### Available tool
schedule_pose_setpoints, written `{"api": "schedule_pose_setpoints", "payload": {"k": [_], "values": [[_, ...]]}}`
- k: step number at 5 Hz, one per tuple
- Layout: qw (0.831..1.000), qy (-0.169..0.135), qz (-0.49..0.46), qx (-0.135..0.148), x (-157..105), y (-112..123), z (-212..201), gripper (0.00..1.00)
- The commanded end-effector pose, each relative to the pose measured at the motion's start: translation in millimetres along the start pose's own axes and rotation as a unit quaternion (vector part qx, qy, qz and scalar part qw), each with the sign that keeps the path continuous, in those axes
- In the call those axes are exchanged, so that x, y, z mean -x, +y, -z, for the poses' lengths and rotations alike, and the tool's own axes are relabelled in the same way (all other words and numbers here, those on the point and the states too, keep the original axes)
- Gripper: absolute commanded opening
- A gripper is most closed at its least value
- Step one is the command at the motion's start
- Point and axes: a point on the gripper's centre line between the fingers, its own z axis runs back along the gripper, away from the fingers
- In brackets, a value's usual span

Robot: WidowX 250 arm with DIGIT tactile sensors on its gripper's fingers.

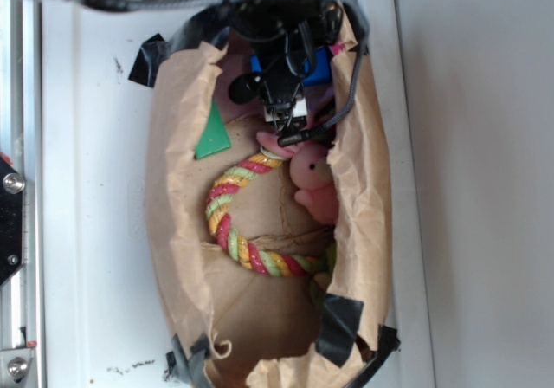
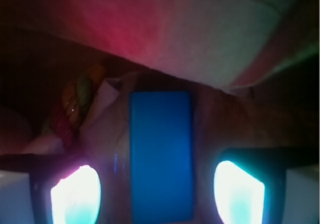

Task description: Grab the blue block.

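Blue block (image 2: 161, 156) lies lengthwise in the gap between the two glowing fingertips (image 2: 75, 194) in the wrist view, a clear margin on either side, so the gripper (image 2: 157, 196) stands wide and holds nothing; it looks lined up to close across the block's narrow width. Beyond the block, to its left, runs the striped rope ring (image 2: 77, 101). From outside, the block (image 1: 318, 66) sits at the top end of the paper bag (image 1: 177, 189), the pink bunny (image 1: 313, 180) just below it.
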Motion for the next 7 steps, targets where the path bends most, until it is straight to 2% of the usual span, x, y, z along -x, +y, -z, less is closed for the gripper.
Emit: {"api": "schedule_pose_setpoints", "payload": {"k": [1, 2, 3, 5, 6, 7], "values": [[0.999, -0.032, -0.007, -0.016, -28.4, 20.1, -16.7, 1.00], [0.999, -0.035, -0.005, -0.027, -29.5, 17.4, -10.1, 1.00], [1.000, -0.027, 0.005, -0.010, -29.2, 11.4, -0.8, 1.00], [0.999, -0.031, 0.022, -0.013, -22.6, -2.1, 14.1, 1.00], [0.999, -0.025, 0.034, 0.008, -16.1, -9.5, 18.2, 1.00], [0.999, -0.021, 0.045, 0.012, -12.5, -16.1, 21.6, 1.00]]}}
